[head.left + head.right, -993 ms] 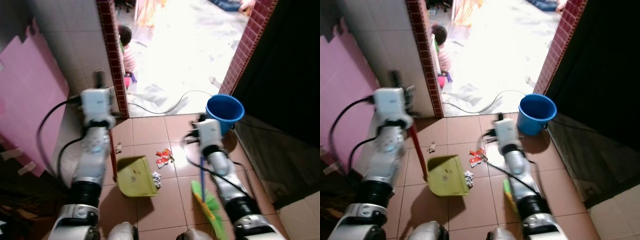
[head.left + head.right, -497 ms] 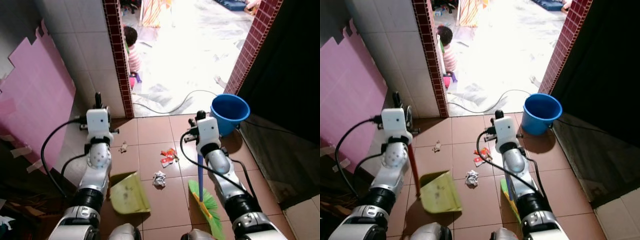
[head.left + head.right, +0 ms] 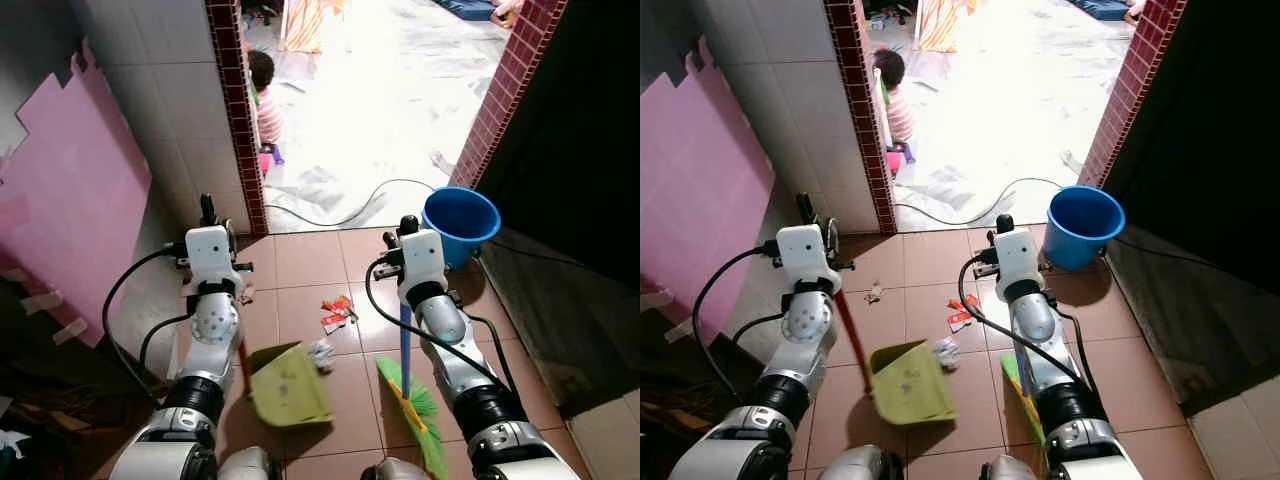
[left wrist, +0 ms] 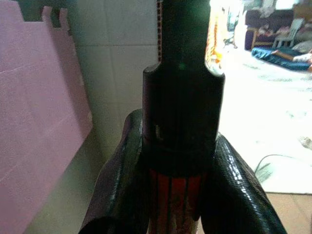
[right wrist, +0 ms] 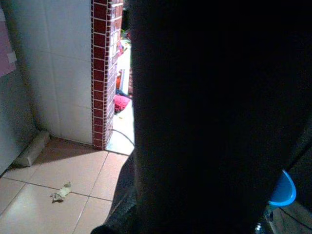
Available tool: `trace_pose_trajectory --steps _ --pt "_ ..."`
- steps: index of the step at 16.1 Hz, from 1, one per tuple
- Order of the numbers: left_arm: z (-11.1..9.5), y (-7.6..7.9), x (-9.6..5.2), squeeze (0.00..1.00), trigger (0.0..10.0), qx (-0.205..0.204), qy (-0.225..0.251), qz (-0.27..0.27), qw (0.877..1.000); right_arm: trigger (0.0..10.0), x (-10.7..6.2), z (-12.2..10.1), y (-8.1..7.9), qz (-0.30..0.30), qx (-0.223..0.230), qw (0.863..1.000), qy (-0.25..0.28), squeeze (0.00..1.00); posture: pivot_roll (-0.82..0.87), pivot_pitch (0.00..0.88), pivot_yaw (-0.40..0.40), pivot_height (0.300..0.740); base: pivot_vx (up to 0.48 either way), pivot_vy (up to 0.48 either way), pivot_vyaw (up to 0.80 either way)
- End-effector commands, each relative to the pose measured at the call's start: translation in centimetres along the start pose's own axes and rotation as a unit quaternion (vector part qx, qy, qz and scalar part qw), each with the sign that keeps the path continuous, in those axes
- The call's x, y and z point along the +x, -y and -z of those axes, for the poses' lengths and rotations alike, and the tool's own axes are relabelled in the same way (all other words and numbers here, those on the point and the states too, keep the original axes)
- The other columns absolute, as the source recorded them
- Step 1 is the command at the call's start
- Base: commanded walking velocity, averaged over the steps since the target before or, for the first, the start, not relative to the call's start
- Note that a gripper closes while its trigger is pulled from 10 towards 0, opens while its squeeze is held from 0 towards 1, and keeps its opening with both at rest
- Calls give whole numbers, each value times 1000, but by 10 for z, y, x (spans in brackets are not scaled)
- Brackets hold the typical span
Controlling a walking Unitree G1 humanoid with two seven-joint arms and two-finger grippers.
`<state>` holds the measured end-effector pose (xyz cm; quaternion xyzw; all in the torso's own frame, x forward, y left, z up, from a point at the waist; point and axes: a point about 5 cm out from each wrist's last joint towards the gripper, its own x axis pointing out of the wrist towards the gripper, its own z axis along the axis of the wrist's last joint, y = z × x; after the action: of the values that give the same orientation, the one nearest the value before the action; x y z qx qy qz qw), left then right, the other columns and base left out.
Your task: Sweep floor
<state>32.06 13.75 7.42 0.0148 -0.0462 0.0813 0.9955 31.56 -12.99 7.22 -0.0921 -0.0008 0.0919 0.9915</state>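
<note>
Terracotta floor tiles (image 3: 300,265) carry the litter: a crumpled paper ball (image 3: 320,351) touches the lip of the yellow-green dustpan (image 3: 290,384), red wrapper scraps (image 3: 335,310) lie toward 12 o'clock of it, and a small scrap (image 3: 874,293) sits toward 10 o'clock near the left arm. The left tool (image 4: 178,204) is clamped around the dustpan's red handle (image 3: 852,335). The right tool (image 3: 405,310) is on the blue broom handle (image 3: 405,345), its finger spread hidden; green bristles (image 3: 410,385) rest at 3 o'clock of the pan. A blue bucket (image 3: 458,225) stands at 2 o'clock, beside the red brick doorway (image 3: 236,110), where a person (image 3: 264,95) sits. Half a second ago the pan lay farther left, apart from the ball; now it meets it.
</note>
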Motion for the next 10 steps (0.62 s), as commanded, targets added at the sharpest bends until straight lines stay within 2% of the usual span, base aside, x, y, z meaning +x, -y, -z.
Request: trace_pose_trajectory --steps 1,10 --pt "-15 0 9 0 10000 9 41 5 999 10000 1 -7 0 1 -2 1000 18 0 -61 0 28 740 360 0 0" --pt "-13 1 7 0 10000 8 46 15 999 10000 0 -8 -2 -10 -7 1000 23 0 -61 0 24 740 438 0 0"
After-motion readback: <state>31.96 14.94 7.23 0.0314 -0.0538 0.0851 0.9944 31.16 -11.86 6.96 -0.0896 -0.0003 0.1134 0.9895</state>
